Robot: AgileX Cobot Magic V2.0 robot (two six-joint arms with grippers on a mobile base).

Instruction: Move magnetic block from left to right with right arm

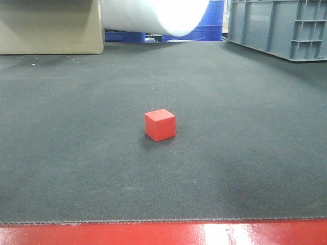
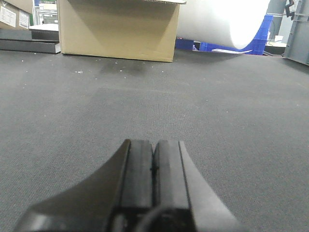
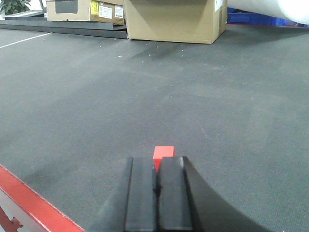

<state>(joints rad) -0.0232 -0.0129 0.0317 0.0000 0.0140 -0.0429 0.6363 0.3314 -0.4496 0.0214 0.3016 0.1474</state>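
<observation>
Dark grey matting (image 1: pixel 76 168) carries the magnetic block (image 1: pixel 160 124) at frame centre, alone. From our right gripper (image 3: pixel 157 186), jaws pressed together, it lies straight ahead, just beyond the tips. Our left gripper (image 2: pixel 153 166) is likewise closed.

A dark grey mat (image 1: pixel 76 153) is covering the surface, with a red strip (image 1: pixel 127 234) edging it in front. A cardboard box (image 1: pixel 48 25), a white roll (image 1: pixel 153 15) and a grey crate (image 1: pixel 278 25) are sitting at the back.
</observation>
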